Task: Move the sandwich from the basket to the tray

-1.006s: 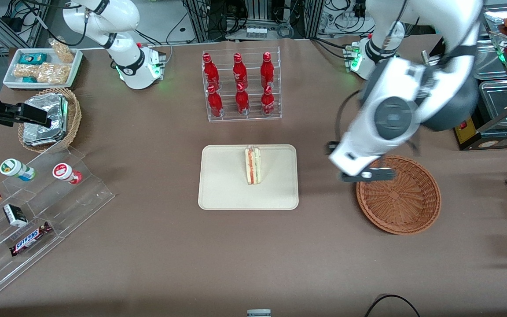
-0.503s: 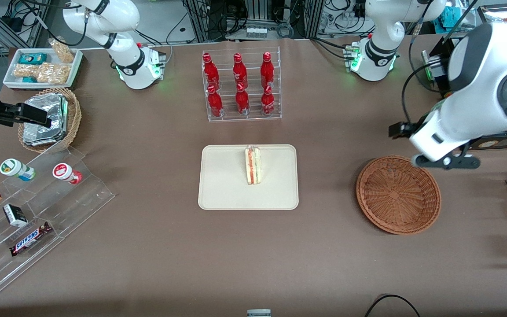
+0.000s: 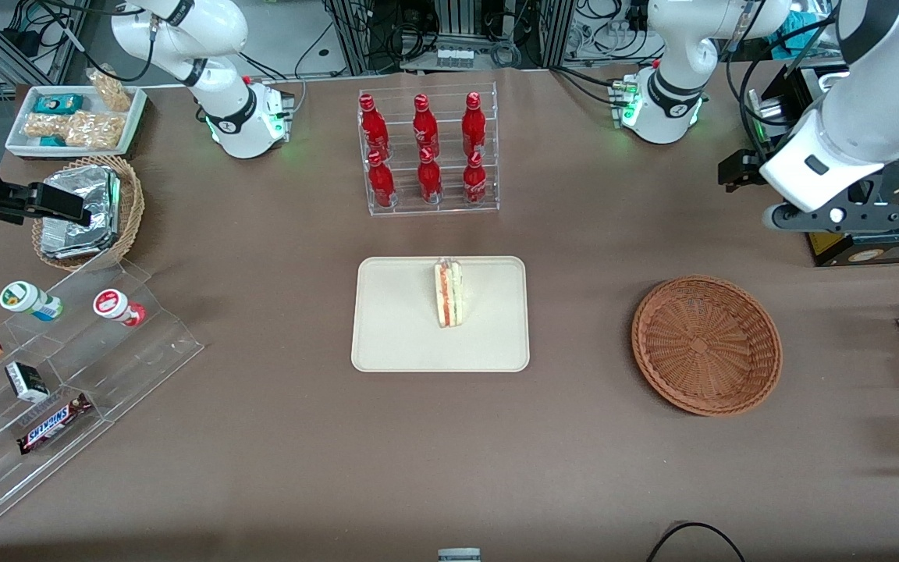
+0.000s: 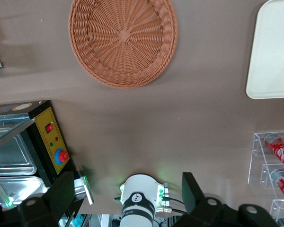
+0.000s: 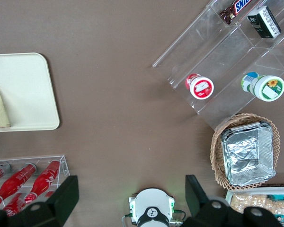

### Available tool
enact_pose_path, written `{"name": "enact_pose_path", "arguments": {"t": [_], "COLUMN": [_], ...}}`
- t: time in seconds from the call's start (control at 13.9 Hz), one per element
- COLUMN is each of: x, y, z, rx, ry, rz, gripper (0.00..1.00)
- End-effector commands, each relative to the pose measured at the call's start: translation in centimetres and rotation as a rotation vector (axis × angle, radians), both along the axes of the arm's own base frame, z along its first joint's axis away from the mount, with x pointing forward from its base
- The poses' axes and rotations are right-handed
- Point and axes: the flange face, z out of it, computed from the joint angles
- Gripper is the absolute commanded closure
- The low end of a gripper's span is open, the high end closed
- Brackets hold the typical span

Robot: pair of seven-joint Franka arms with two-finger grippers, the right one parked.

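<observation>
- Tray (image 3: 395, 328), table centre: carries the sandwich (image 3: 448, 294) upright near its edge toward the bottle rack (image 3: 428, 152); placing looks done.
- Basket (image 3: 706, 344), toward working arm's end: empty.
- Gripper (image 3: 832, 218) raised near table edge, spread wide, holding nothing; next likely just park.

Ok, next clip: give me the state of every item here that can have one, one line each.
sandwich: standing on its edge on the tray, not held.
tray: flat on the table, holding only the sandwich.
basket: upright, nothing in it.
gripper: open, holding nothing, raised above the table at the working arm's end, farther from the front camera than the basket.
bottles: six, upright in their clear rack.
</observation>
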Motion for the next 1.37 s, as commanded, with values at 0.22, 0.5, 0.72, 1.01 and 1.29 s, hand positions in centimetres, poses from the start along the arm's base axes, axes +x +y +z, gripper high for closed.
{"name": "enact_pose_path", "arguments": {"t": [0.22,0.5,0.72,1.01,1.29], "x": [-1.3,-4.0,-4.8,-4.7,-4.6], "y": [-2.3,-0.6,1.3,1.4,2.0], "z": [-0.6,-1.3,-1.8,-0.9,-0.7], "rx": [-0.008,0.014,-0.009,-0.011,-0.031], "ry": [0.073,0.004,-0.081,-0.081,-0.082], "rz": [-0.032,-0.006,0.038,0.04,0.062], "gripper": [0.0,0.0,0.0,0.0,0.0]}}
